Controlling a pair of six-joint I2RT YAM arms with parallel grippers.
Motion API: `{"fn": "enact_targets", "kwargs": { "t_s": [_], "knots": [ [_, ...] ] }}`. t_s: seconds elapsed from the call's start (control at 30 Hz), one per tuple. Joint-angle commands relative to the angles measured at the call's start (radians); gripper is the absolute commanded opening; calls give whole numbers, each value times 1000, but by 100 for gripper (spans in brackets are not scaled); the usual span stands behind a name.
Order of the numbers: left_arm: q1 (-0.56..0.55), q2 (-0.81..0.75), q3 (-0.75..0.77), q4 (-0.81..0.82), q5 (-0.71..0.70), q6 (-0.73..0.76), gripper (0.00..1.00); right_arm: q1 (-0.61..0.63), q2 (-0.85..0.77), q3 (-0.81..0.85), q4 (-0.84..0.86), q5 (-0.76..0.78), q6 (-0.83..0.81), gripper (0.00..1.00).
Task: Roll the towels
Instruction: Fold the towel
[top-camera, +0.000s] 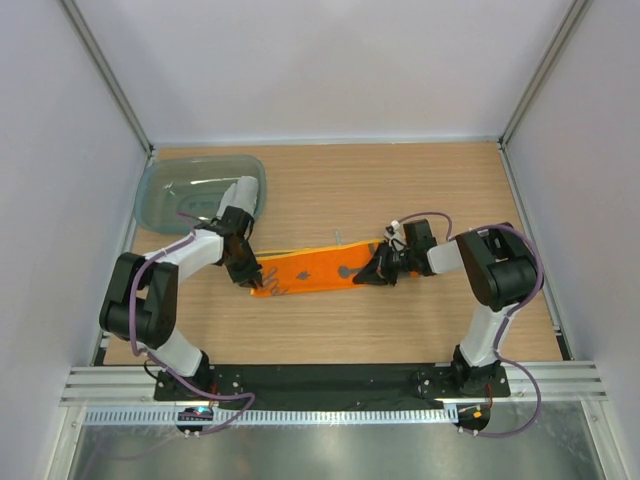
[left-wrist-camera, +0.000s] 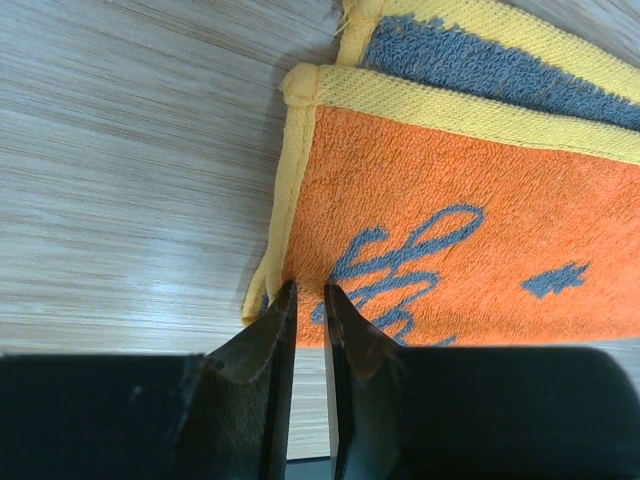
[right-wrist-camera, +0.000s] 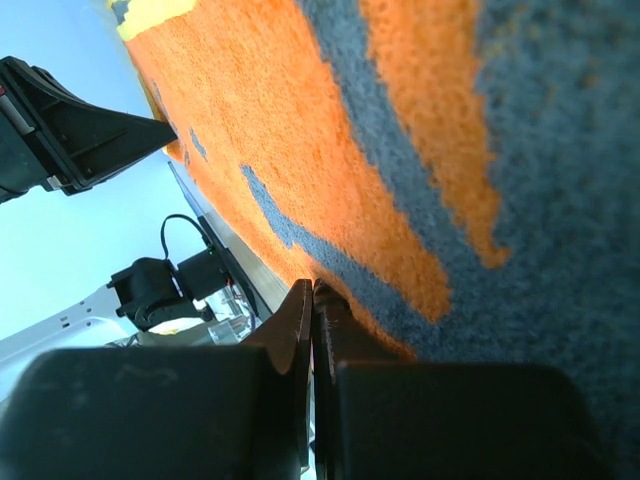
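One orange towel (top-camera: 315, 270) with grey-blue markings and a yellow hem lies folded into a long strip across the table's middle. In the left wrist view its orange face (left-wrist-camera: 450, 220) covers the right half, and a grey-blue layer (left-wrist-camera: 480, 60) shows beyond it. My left gripper (top-camera: 248, 275) is at the strip's left end. Its jaws (left-wrist-camera: 308, 290) stand a narrow gap apart with the tips at the towel's near hem. My right gripper (top-camera: 380, 268) is at the right end, shut (right-wrist-camera: 313, 287) on the towel's edge. The cloth (right-wrist-camera: 300, 130) covers the upper right of the right wrist view.
A translucent teal tub (top-camera: 200, 190) stands at the back left, just behind the left arm. White walls enclose the table on three sides. In the right wrist view the left gripper (right-wrist-camera: 80, 140) shows beyond the towel.
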Motion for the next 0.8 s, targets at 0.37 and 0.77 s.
{"fn": "enact_targets", "kwargs": {
  "t_s": [0.37, 0.77],
  "knots": [
    [104, 21, 39, -55, -103, 57, 16, -151, -75, -89, -52, 65, -39, 2],
    [151, -22, 96, -125, -115, 106, 15, -221, -303, -75, -317, 182, -114, 28]
  ]
}}
